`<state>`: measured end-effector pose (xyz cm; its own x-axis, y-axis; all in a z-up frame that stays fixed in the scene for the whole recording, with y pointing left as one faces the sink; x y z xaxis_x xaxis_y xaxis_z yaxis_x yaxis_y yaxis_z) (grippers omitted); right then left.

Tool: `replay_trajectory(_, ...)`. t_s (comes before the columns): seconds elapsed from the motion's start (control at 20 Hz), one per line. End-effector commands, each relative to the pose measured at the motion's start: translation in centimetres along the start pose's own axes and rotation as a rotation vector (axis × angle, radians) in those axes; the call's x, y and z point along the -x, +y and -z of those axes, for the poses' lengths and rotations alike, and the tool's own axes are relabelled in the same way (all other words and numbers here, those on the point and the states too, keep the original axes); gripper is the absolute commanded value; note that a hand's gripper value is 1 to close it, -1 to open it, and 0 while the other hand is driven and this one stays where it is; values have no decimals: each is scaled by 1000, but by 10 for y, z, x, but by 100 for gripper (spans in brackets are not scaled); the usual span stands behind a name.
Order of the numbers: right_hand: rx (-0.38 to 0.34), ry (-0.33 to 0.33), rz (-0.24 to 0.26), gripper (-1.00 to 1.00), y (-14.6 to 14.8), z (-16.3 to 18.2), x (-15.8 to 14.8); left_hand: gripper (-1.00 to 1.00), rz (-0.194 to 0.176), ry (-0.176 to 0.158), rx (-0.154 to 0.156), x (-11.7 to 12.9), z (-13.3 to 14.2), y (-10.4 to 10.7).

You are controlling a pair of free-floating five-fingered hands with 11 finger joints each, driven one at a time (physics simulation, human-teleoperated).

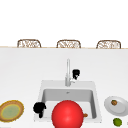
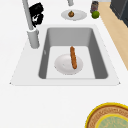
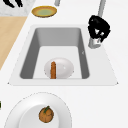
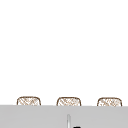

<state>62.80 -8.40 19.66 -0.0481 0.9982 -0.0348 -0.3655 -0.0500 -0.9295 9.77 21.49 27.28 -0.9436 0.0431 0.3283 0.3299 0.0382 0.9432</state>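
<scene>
My right hand (image 1: 76, 73) hovers right beside the faucet (image 1: 68, 72), fingers curled down round its small side handle (image 1: 72, 80). The same hand (image 3: 98, 27) sits over the faucet base (image 3: 95, 42) in the right side view and behind the spout (image 2: 36, 13) in the left side view; its top edge (image 4: 76, 127) peeks into the upper view. My left hand (image 1: 39, 108) hangs idle in front of the counter, left of the sink, with relaxed fingers and holds nothing. In the sink basin (image 2: 50, 40) lies a white plate (image 2: 63, 65) with a brown sausage (image 2: 73, 57) across it.
A big red ball (image 1: 67, 114) fills the front of the sink in the front view. A yellow-green plate (image 1: 11, 110) lies on the counter at left. At right stand a white plate (image 1: 122, 106) with a brown fruit (image 1: 114, 102) and a lime (image 1: 117, 122). Three wicker chairs (image 1: 68, 44) line the counter's far side.
</scene>
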Motion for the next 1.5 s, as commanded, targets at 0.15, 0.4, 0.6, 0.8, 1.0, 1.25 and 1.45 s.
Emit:
replay_trajectory(0.15,-31,37,-45,100,-13,-16,-33,0,0,0,0,0,0,0)
replay_trajectory(0.4,-21,62,-64,100,-12,-17,-38,0,0,0,0,0,0,0)
replay_trajectory(0.6,-16,75,-82,100,-12,-17,-41,0,0,0,0,0,0,0)
replay_trajectory(0.8,-10,88,-104,100,-10,-18,-45,0,0,0,0,0,0,0)
replay_trajectory(1.0,-4,103,-128,100,-7,-17,-48,0,0,0,0,0,0,0)
replay_trajectory(1.25,14,126,-159,100,0,-15,-52,0,0,0,0,0,0,0)
replay_trajectory(1.45,66,118,-93,-100,0,-13,-35,0,0,0,0,0,0,0)
